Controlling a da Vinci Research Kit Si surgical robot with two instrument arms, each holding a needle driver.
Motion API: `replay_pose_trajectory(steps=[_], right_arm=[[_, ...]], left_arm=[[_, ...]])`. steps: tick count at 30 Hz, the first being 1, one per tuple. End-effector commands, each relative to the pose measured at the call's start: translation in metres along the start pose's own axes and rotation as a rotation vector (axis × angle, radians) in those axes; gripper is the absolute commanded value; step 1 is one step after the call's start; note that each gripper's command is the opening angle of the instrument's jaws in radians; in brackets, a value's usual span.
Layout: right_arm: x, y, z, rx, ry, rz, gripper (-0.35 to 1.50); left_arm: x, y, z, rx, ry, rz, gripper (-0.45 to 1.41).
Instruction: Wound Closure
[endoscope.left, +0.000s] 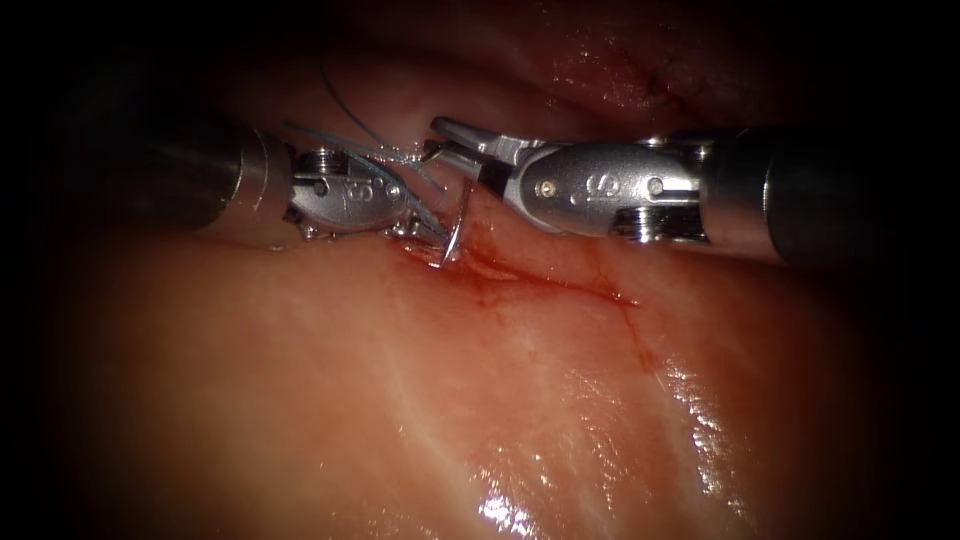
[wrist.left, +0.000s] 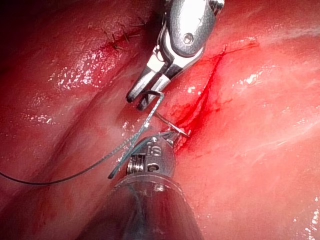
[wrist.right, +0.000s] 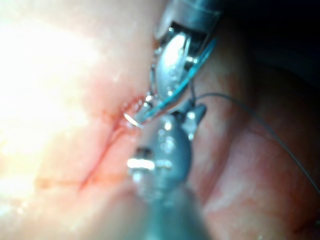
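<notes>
The curved needle (endoscope.left: 457, 225) stands steeply at the left end of the cut (endoscope.left: 560, 280), its lower end touching the tissue. My right tool (endoscope.left: 445, 140) reaches in from the right, jaws open at the needle's upper end. The left tool (endoscope.left: 428, 228) has its tip close against the needle's lower part, just left of the cut. In the left wrist view the right tool (wrist.left: 142, 97) is open at the needle (wrist.left: 172, 125) above the left tool (wrist.left: 172, 137). Thread (endoscope.left: 340, 95) trails off to the upper left. The right wrist view has the needle (wrist.right: 131, 119) beside the left tool (wrist.right: 145, 110).
Red fluid (endoscope.left: 500, 275) lines the cut and runs down to the right. Dark stitch marks (wrist.left: 120, 40) sit on the tissue behind the right tool. The thread (wrist.left: 60, 175) lies in a long slack arc over the tissue. Wet tissue (endoscope.left: 500, 420) spreads across the foreground.
</notes>
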Motion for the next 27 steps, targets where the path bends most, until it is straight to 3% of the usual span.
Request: replay_pose_trajectory(steps=[1,9,12,27], right_arm=[[-0.0002,-0.0005,0.0007,0.006,0.009,0.001,-0.35],[0.0009,-0.0004,0.0004,0.009,0.053,0.011,-0.35],[0.0011,-0.0002,0.0002,0.001,0.104,0.088,-0.35],[0.0008,-0.0001,-0.0003,-0.029,0.120,0.169,-0.35]], left_arm=[[-0.0004,0.0001,0.0009,-0.003,0.001,-0.001,-0.45],[-0.0005,0.0001,0.0008,-0.004,0.001,0.000,-0.45],[-0.0005,0.0004,0.0007,-0.004,0.001,0.000,-0.45],[-0.0005,0.0015,0.0006,-0.007,0.001,0.002,-0.45]])
